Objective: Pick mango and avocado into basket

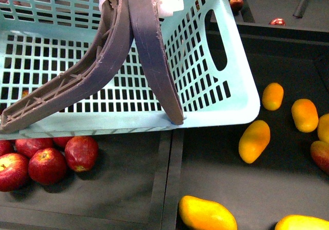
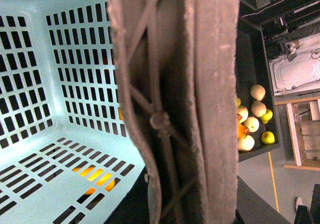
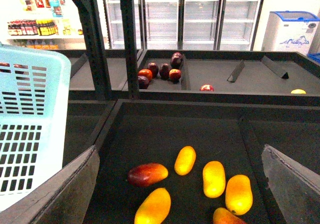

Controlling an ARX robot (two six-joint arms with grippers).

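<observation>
Several mangoes lie at 4 o'clock of the basket in your front view | only your right wrist view shows the right gripper, spread wide and empty | handles block your left wrist view, left gripper state cannot be told | apples at 7 o'clock

The basket is pale turquoise with a slotted lattice, and its handles are grey-brown with white ties. The mangoes run yellow to orange. A dark red fruit among them is perhaps another. The apples are red.
</observation>
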